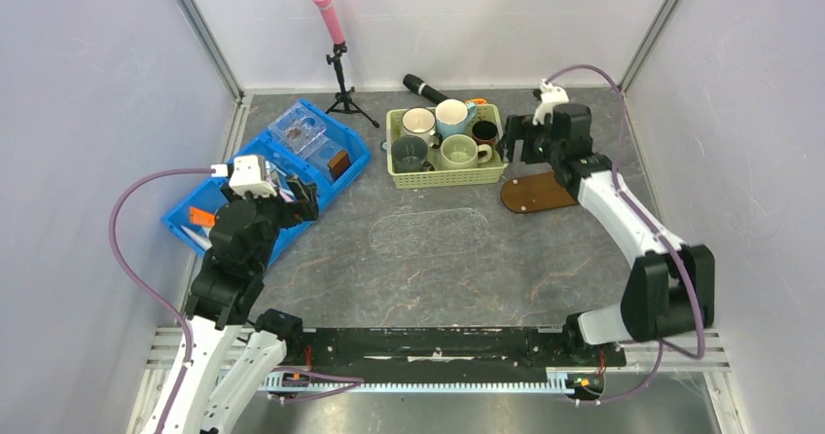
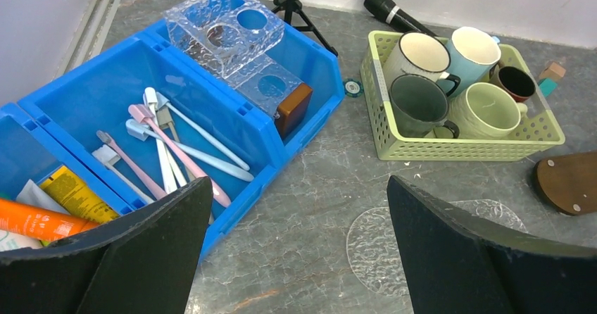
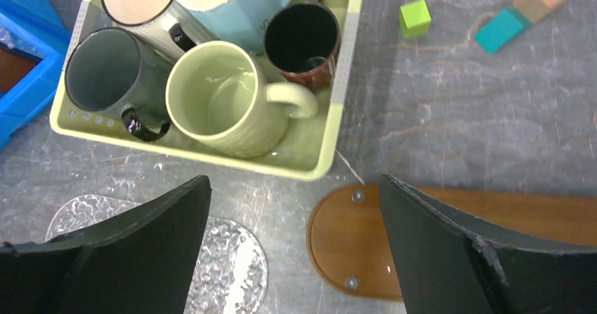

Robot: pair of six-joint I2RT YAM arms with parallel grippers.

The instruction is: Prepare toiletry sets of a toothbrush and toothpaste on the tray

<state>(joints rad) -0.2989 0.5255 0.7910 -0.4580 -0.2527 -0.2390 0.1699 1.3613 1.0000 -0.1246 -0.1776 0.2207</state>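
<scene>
Risk of mis-grab: left gripper (image 2: pixel 297 187) wide open, empty, facing toothbrushes (image 2: pixel 176 145) tangled at centre left and toothpaste (image 2: pixel 35 221) wedged at lower left. Right gripper (image 3: pixel 294 184) spread, empty, above tray (image 3: pixel 348 240) at lower right, near basket (image 3: pixel 336 96); possible snag.

No legible text or numbers; print on yellow toothpaste tube (image 2: pixel 70 191) too blurred
</scene>
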